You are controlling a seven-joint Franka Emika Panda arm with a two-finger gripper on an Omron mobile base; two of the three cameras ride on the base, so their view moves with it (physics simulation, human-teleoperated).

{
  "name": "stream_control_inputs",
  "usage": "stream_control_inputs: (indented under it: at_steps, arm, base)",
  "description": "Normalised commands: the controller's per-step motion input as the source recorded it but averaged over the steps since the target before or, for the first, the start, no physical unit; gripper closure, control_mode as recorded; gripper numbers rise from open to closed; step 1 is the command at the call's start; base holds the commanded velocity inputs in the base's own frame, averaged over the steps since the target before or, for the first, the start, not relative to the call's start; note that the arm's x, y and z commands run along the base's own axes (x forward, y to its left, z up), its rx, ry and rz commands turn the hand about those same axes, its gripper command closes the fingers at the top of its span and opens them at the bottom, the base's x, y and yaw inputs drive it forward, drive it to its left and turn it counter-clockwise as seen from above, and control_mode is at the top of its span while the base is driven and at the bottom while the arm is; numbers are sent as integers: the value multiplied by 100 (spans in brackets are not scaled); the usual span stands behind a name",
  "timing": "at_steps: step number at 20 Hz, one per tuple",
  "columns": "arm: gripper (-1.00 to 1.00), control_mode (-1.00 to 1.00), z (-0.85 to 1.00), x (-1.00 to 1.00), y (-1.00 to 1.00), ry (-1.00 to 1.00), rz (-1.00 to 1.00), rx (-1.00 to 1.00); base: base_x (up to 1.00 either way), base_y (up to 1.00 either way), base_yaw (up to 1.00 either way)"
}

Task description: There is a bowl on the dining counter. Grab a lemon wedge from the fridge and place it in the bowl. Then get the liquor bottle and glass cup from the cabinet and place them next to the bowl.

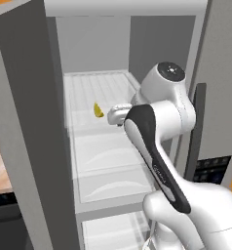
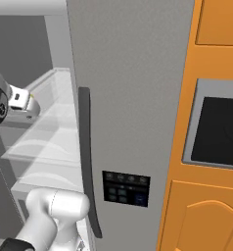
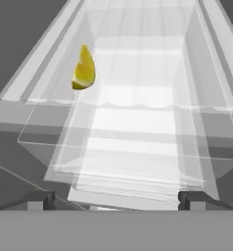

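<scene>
Jaws spread wide, nothing between them.
We aim our gripper (image 3: 113,200) inside the fridge (image 1: 25,122), short of the lemon wedge (image 3: 83,68), ready to straddle it.

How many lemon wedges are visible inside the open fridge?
1. The lemon wedge sits on a clear upper shelf of the fridge, toward its left side. Lower shelves are partly blocked by the arm, so more could be hidden.
</scene>
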Motion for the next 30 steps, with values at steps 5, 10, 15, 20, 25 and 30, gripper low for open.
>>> stream_control_inputs:
  at_steps: [5, 10, 15, 20, 25, 30]
  arm:
    - [-100, -100, 24, 12, 22, -15, 1, 0]
    - [-100, -100, 3, 29, 14, -20, 0, 0]
    - [-100, -100, 0, 48, 0, -10, 0, 0]
    - [-100, -100, 0, 50, 11, 0, 0, 0]
    - [-100, -100, 0, 46, 42, 5, 0, 0]
    - [-100, -100, -1, 39, 29, 8, 0, 0]
  base:
    - [0, 0, 0]
    - [0, 0, 0]
    - [0, 0, 0]
    - [0, 0, 0]
    - [0, 0, 0]
    - [0, 0, 0]
